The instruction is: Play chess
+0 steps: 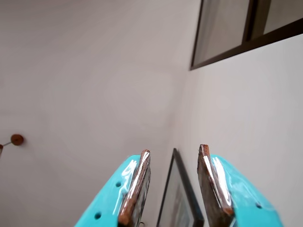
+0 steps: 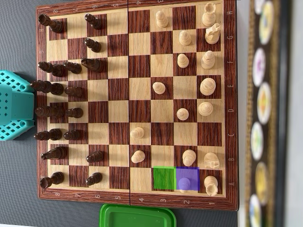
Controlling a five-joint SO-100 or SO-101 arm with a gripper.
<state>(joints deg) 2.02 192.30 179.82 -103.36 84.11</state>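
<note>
Gleaming wooden chessboard (image 2: pixel 137 101), rounded pale pawns (image 2: pixel 159 87).

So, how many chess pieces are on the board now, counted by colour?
Dark pieces: 16 (the back row at the left of the overhead view overlaps, so this count is less certain)
Light pieces: 16
Total: 32
</note>
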